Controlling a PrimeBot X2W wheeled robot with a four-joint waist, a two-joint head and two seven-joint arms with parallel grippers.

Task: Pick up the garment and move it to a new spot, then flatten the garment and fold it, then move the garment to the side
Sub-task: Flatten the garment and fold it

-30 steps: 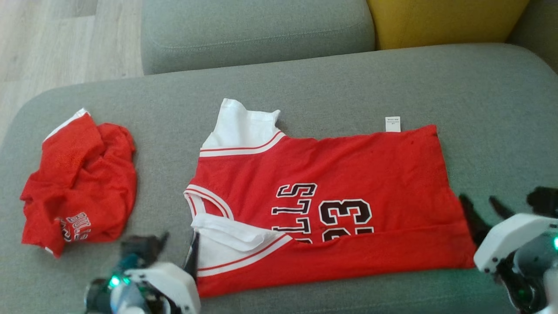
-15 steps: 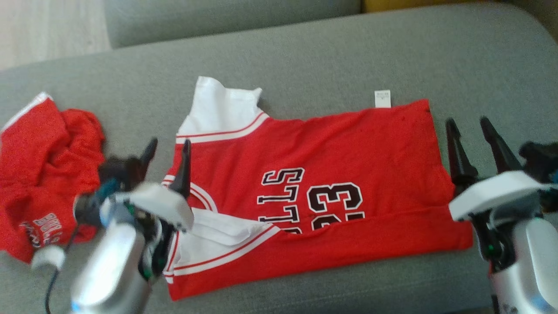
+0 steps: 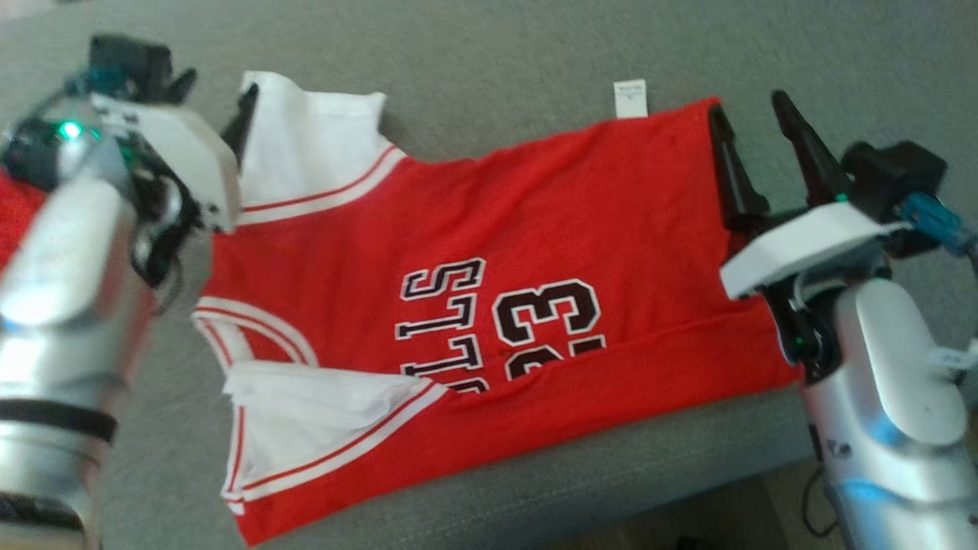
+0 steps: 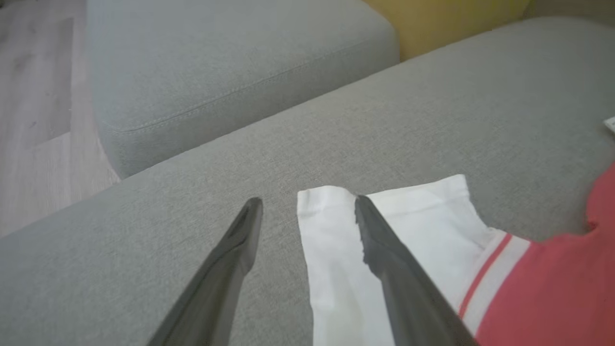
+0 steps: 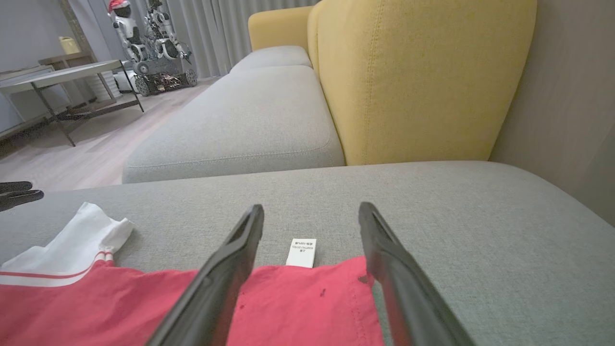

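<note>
The garment [image 3: 535, 221], a red jersey with white sleeves and black lettering, lies spread on the grey sofa seat [image 3: 489, 46]. Its near long edge is folded over part of the lettering. My left gripper [image 3: 216, 85] stands open at the far white sleeve [image 3: 306, 145]. In the left wrist view, my left gripper [image 4: 307, 202] straddles that sleeve's [image 4: 423, 216] outer edge. My right gripper [image 3: 747, 105] is open at the far hem corner, beside the white label [image 3: 630, 99]. The right wrist view has my right gripper [image 5: 311, 209] over the red hem [image 5: 307, 302] and label [image 5: 301, 252].
A second red garment [image 3: 9, 221] peeks out behind my left arm. The seat's front edge [image 3: 611, 473] runs near the jersey, with floor [image 3: 726, 519] below. A yellow cushion [image 5: 423, 81] and grey seat cushion [image 5: 240, 125] lie beyond. A table [image 5: 62, 77] stands far off.
The head camera has tipped down and shifted. Both arms have reached forward along the jersey's short ends to its far corners. Both grippers stayed open.
</note>
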